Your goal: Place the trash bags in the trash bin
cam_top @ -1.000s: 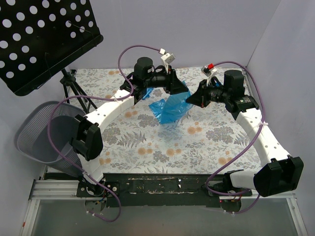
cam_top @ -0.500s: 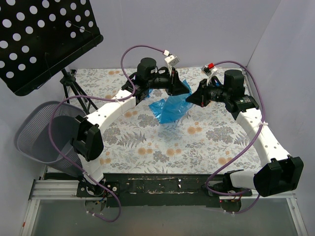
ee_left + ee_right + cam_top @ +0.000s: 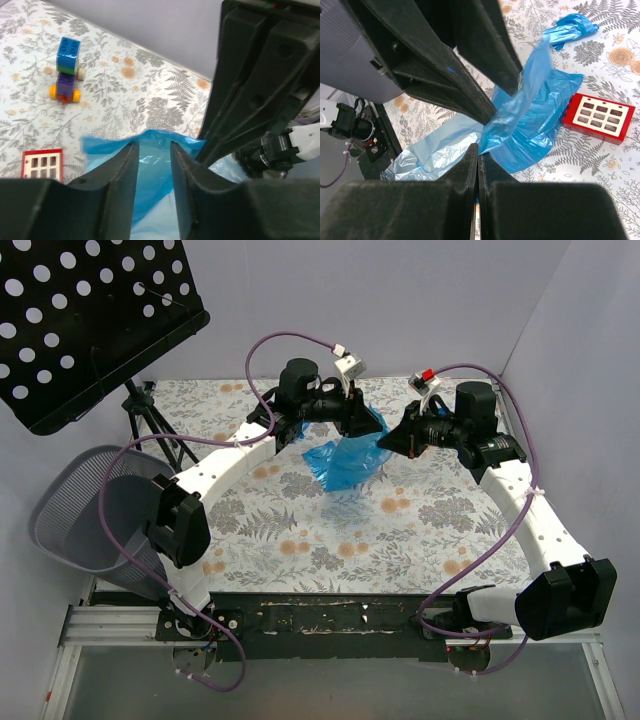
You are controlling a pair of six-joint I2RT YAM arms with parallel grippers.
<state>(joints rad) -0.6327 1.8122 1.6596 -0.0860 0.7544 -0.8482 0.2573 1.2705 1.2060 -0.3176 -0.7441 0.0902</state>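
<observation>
The right fingers (image 3: 479, 150) pinch the thin shiny blue plastic bag (image 3: 530, 110) and the left fingers (image 3: 153, 150) sit slightly open around it, so tugging may rip it.

Over the past second my left gripper (image 3: 154, 149) has slid a little to the right, onto the raised top edge of the blue trash bag (image 3: 345, 462). Its jaws have drawn in to a narrow gap with the film between them, and its purple cable (image 3: 262, 350) has shifted with it.
</observation>
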